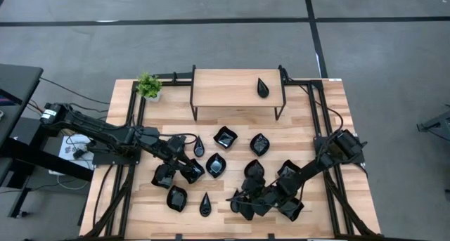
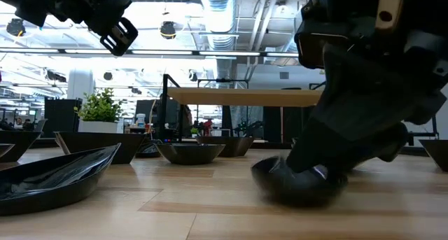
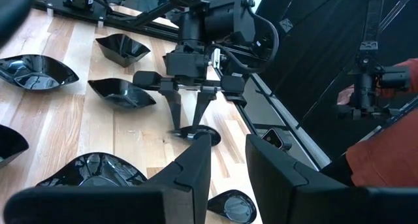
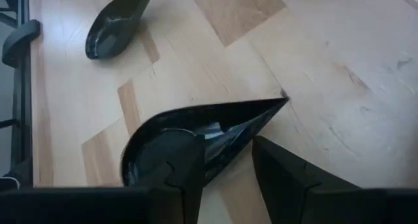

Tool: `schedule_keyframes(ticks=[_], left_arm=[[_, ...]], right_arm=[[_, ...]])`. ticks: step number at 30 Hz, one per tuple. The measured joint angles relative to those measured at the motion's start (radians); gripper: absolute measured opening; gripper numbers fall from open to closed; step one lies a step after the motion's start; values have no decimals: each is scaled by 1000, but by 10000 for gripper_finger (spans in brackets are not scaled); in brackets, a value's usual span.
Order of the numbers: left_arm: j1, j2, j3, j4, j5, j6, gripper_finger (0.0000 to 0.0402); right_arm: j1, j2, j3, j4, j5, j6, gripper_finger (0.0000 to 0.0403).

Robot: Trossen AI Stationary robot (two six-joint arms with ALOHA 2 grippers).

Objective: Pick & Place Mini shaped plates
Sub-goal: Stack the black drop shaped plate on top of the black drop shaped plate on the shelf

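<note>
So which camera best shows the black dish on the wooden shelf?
The high view: it looks straight down on the dish, alone on the shelf. The low view sees the shelf only edge-on, so the dish does not show there. Neither wrist view shows it.
</note>
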Motion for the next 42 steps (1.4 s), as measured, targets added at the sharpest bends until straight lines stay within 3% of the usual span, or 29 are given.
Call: schedule_keyframes(ticks=[13, 42], left_arm=[[0, 0, 0, 0, 0, 0, 97], [0, 0, 0, 0, 0, 3, 97]], right_arm=[[0, 0, 0, -1, -7, 0, 122], [-1, 0, 0, 52, -11, 0, 46]])
